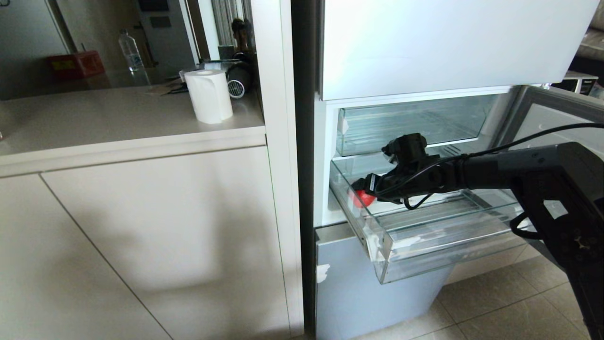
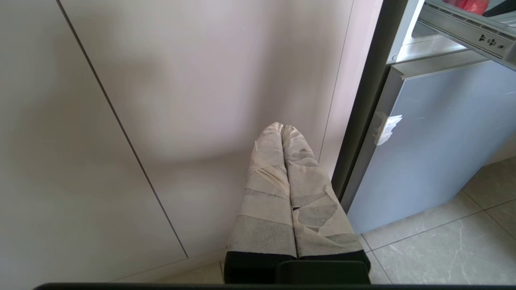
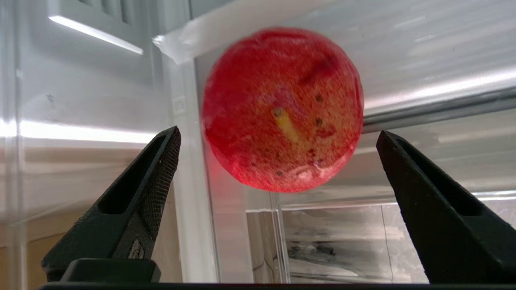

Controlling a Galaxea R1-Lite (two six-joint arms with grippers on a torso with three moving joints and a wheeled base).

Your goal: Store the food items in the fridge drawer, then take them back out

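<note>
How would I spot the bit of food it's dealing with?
Look at the open fridge, at the clear pulled-out fridge drawer. At its left end, just past the open right gripper, sits a small round red fruit, the only coloured thing inside.

Paper towel roll (image 1: 209, 96) on counter (image 1: 118, 127) w/ water bottle (image 1: 130, 51) & red box (image 1: 75, 64) behind; tiled floor (image 1: 500, 302) below.

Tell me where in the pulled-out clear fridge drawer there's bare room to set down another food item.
The wide clear plastic fridge drawer shows bare ribbed floor from its middle across to the end nearest the open door. Its cabinet-side end is crowded: the small round red fruit sits there, and the open right hand is right at it.
</note>
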